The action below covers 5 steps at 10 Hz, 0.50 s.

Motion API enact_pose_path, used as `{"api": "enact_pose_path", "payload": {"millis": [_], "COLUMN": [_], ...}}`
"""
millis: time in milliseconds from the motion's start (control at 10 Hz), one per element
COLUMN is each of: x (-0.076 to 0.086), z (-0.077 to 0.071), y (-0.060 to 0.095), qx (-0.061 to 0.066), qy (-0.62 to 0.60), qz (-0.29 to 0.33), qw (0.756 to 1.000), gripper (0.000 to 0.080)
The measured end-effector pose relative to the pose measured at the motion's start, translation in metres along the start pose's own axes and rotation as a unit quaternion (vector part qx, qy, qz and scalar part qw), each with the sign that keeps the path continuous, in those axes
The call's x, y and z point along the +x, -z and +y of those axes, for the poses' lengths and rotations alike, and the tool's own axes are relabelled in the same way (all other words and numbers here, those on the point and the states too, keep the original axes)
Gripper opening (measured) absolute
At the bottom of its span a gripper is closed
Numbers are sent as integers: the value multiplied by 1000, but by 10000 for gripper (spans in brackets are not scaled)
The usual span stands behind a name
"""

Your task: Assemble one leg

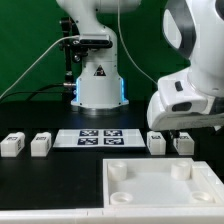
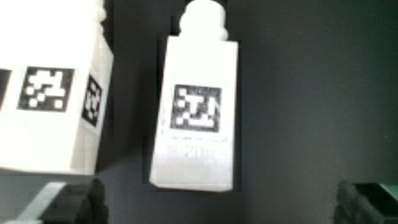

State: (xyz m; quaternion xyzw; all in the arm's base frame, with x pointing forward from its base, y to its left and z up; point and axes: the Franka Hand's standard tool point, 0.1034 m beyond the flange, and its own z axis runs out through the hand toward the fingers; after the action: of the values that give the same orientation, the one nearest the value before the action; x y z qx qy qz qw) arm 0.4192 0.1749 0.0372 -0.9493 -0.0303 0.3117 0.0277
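We list one leg [image 2: 199, 110]: a small, smooth white plastic rectangular block with a narrower rounded peg at one end and a black-and-white square tag on its face. It lies flat on the matte black worktop [image 2: 134, 150], just beside a like block [image 2: 50, 90]. Our gripper [image 2: 210, 204] hangs over the leg, its dark fingers [image 2: 43, 203] spread wide and clear of it.

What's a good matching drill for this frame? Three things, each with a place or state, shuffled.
Things:
1. marker board
2. white panel
3. gripper

Places or states:
A. open, above a leg
B. front of the table, toward the exterior view's right
C. lying flat between two pairs of legs

Pairs: 1-C, 2-B, 3-A.
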Motion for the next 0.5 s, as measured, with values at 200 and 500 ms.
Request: {"api": "enact_pose_path", "payload": {"millis": [200, 500], "x": [-14, -3], "z": [4, 2], "y": [-4, -6], "qx": [-7, -4], "qy": [-2, 0], "qz": [-84, -134], "qw": [996, 991], "gripper": [649, 649]}}
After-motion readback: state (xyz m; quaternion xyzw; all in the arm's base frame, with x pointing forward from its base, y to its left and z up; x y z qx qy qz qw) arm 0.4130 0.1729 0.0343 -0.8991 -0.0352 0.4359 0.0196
